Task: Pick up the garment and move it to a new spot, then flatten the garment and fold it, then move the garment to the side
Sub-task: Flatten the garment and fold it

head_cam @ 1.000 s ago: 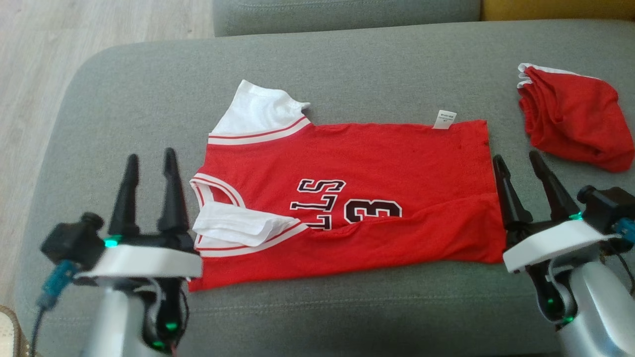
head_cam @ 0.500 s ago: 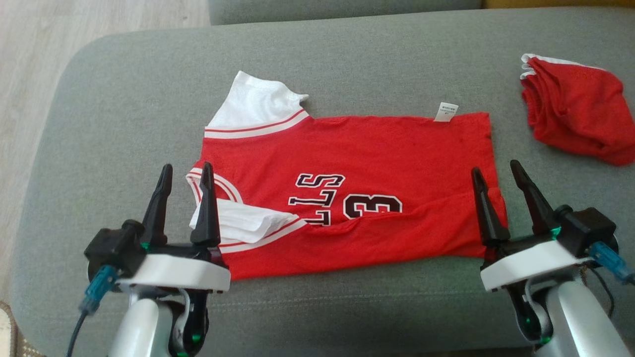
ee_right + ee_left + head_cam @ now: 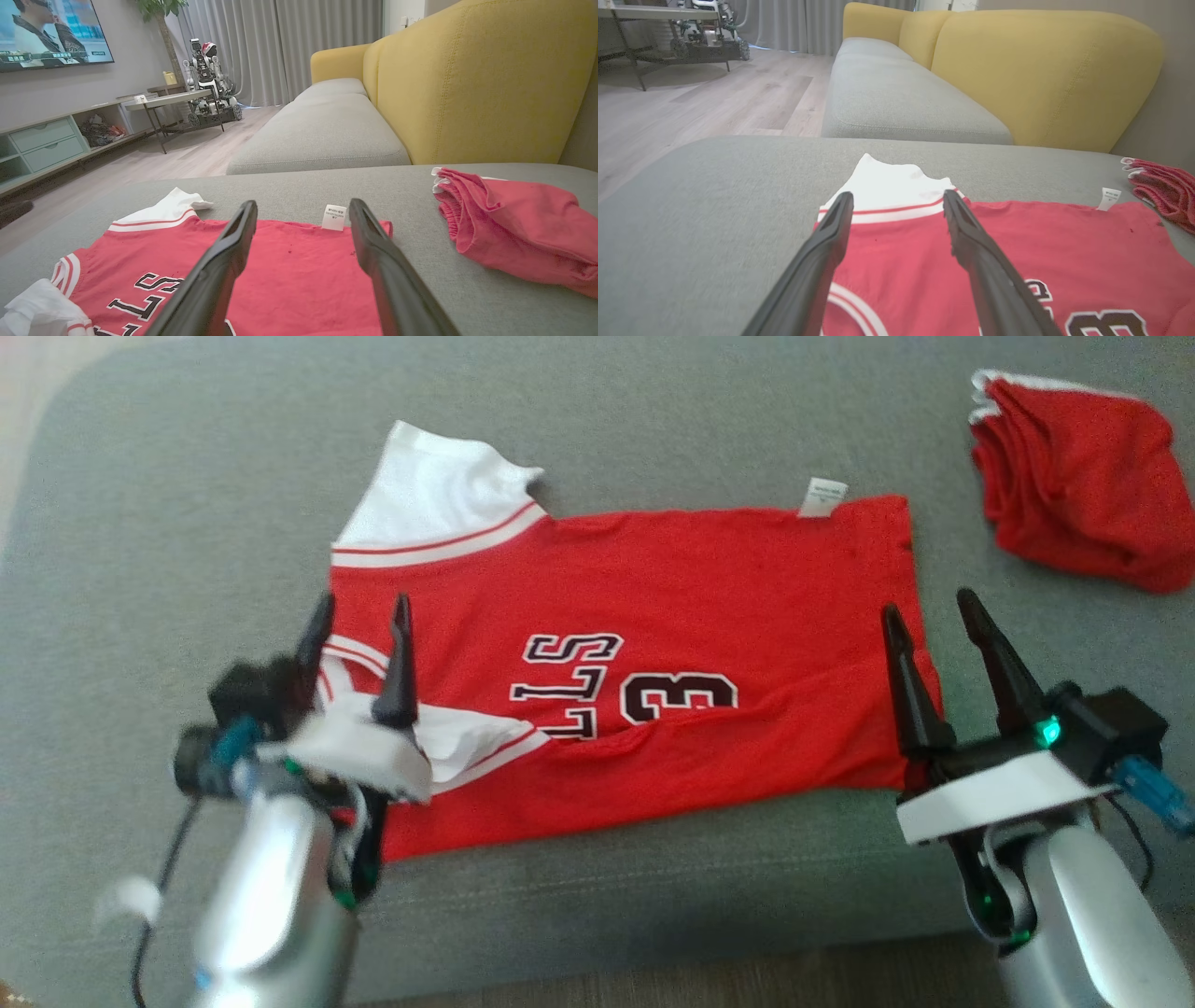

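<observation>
Garment (image 3: 672,579) lies flat; left fingers (image 3: 400,663), spread empty, over collar (image 3: 347,651); right fingers (image 3: 904,681), likewise, seemingly over hem (image 3: 915,569).

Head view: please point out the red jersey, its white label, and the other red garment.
red jersey (image 3: 672,579), head view, plain red cloth beyond the number.
white label (image 3: 822,496), head view, middle of the tag.
other red garment (image 3: 1074,513), head view, middle of its crumpled cloth.
</observation>
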